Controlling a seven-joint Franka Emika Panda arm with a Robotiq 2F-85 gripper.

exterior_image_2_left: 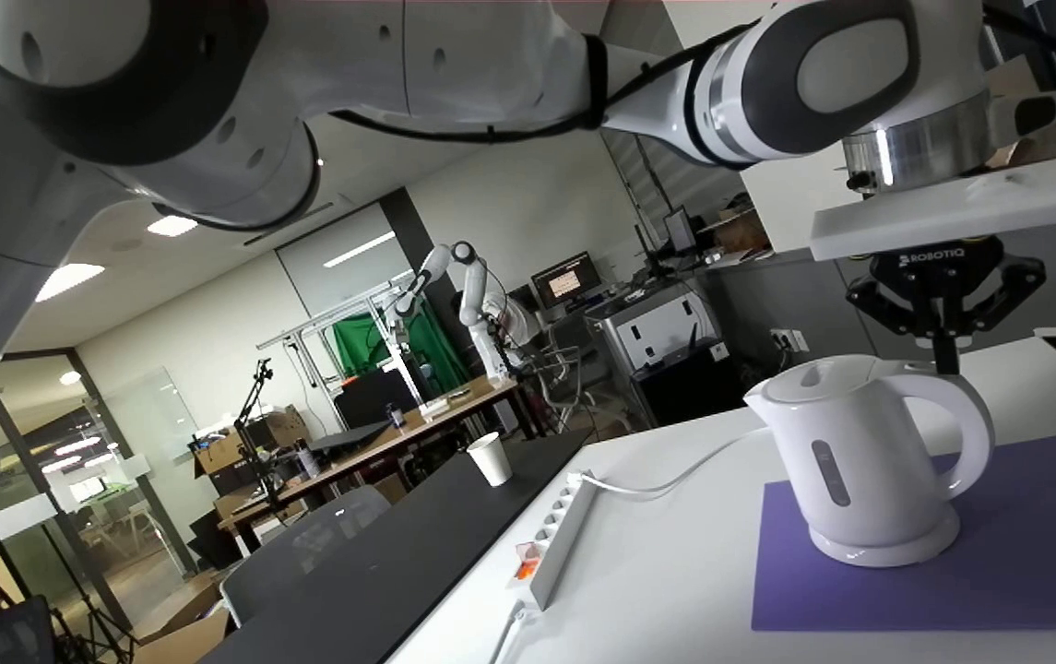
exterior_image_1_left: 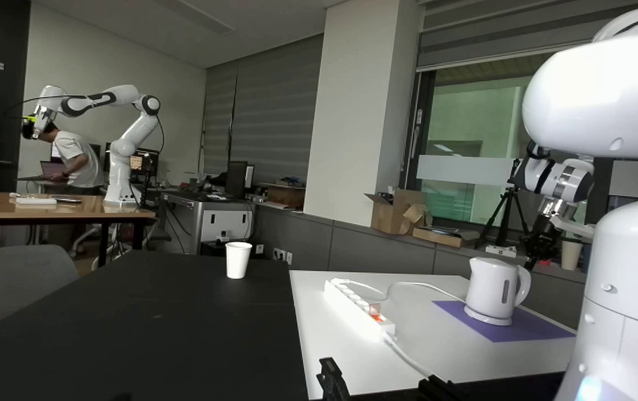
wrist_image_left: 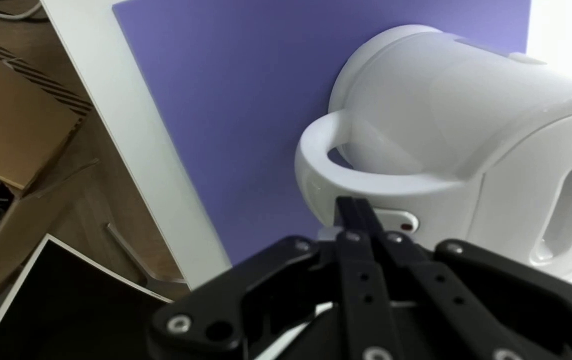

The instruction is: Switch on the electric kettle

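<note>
The tool [wrist_image_left: 354,204], closed tip to tip and holding nothing, is at the switch [wrist_image_left: 394,220]; contact is unclear. Just below the tool, the electric kettle [exterior_image_2_left: 869,452] stands on a purple mat [exterior_image_2_left: 1035,563]: best press straight down, gently, without tipping it.

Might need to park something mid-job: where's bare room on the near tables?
Bare: white tabletop bordered by power strip, white cord and purple mat; the black table between paper cup and grey chair. Crowded: around the loop handle of the electric kettle, with the closed gripper right at it.
</note>
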